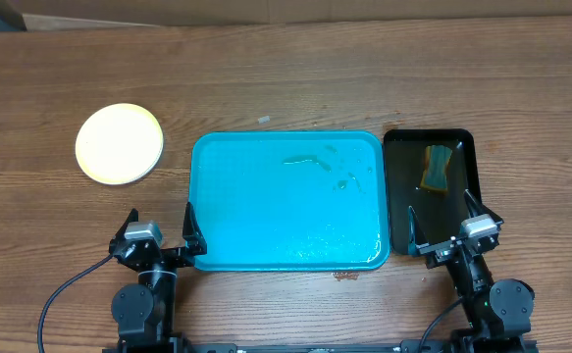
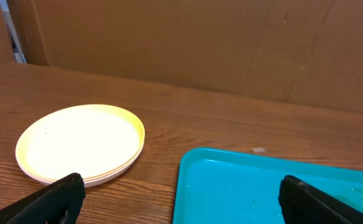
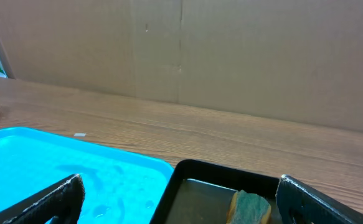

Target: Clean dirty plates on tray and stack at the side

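My left gripper (image 1: 160, 211) and right gripper (image 1: 439, 202) both have their jaws wide apart and empty. The stacked round pale-yellow plates (image 1: 120, 143) lie beyond and left of the left jaws, beside the turquoise rectangular plastic tray (image 1: 266, 211).

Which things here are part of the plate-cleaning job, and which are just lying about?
Job: stacked plates, turquoise tray, sponge, black tray holding it.
Lying about: white scrap beyond the turquoise tray, brown crumbs at its near edge.

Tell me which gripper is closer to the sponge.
Right. The right gripper sits at the black tray's near edge, just short of the sponge; the left gripper is across the blue tray.
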